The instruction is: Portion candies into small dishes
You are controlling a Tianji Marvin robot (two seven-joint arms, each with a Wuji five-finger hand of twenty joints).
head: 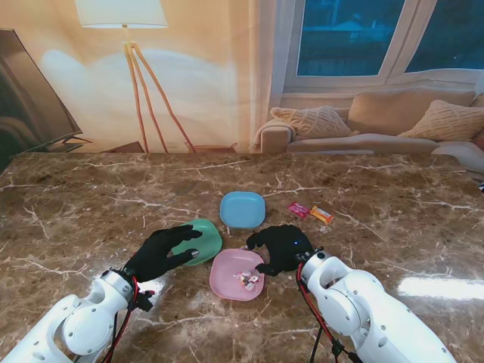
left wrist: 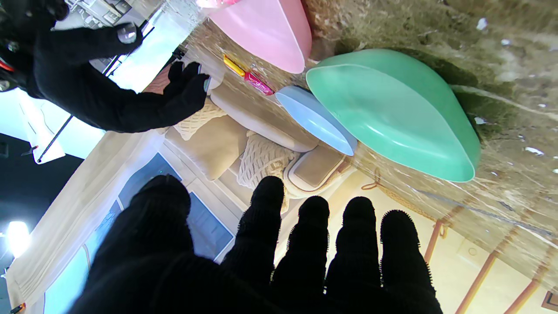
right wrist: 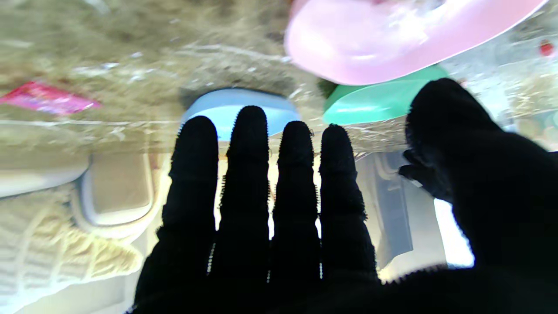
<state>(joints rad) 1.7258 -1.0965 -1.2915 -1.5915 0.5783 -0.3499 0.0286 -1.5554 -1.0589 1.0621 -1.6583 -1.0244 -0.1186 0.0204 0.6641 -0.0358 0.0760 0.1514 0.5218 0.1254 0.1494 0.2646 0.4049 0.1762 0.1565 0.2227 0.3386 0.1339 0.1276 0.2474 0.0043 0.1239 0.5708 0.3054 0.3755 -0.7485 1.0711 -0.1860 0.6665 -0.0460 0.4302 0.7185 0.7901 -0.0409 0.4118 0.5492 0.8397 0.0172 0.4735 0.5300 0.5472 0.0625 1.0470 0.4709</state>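
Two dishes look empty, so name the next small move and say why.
Probably send the right robot hand, open and holding nothing, toward the two wrapped candies on the table. The pink dish already holds some; the blue dish and green dish look empty.

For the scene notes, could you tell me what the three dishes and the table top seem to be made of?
Pink dish, green dish and blue dish: probably plastic, smooth and evenly coloured with soft highlights. Table top: polished brown marble or an imitation, white-veined and reflective.

No text, label, brand, number or sign could be read anywhere. The pink wrapper (head: 298,209) and orange wrapper (head: 322,215) lying on the desk (head: 91,204) were too small and blurred for any print to show.
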